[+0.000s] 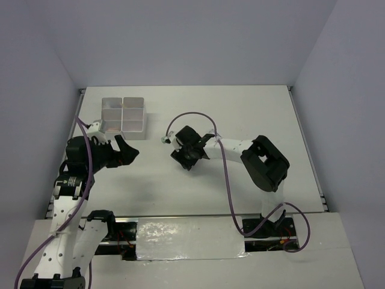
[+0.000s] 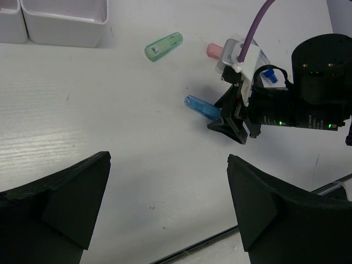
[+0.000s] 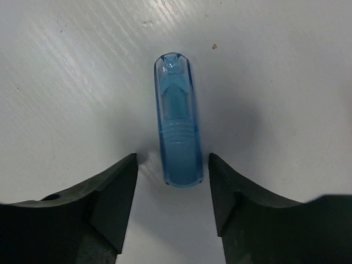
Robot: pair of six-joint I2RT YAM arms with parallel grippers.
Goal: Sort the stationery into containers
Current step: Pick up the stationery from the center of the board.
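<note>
Blue stick [image 3: 177,137] (flat) between right fingers [image 3: 110,192]

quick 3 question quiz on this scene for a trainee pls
1. True or false: the right gripper straddles the translucent blue capped stick lying on the white table.
2. The translucent green capped stick lies: A) in a compartment; B) on the table; C) in a gripper.
3. Fill in: the left gripper's jaws stand ____.
Key: 1 true; 2 B; 3 open.

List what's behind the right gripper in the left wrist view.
A pink stick and a blue-tipped piece poke out; the right gripper covers the rest of both.
</note>
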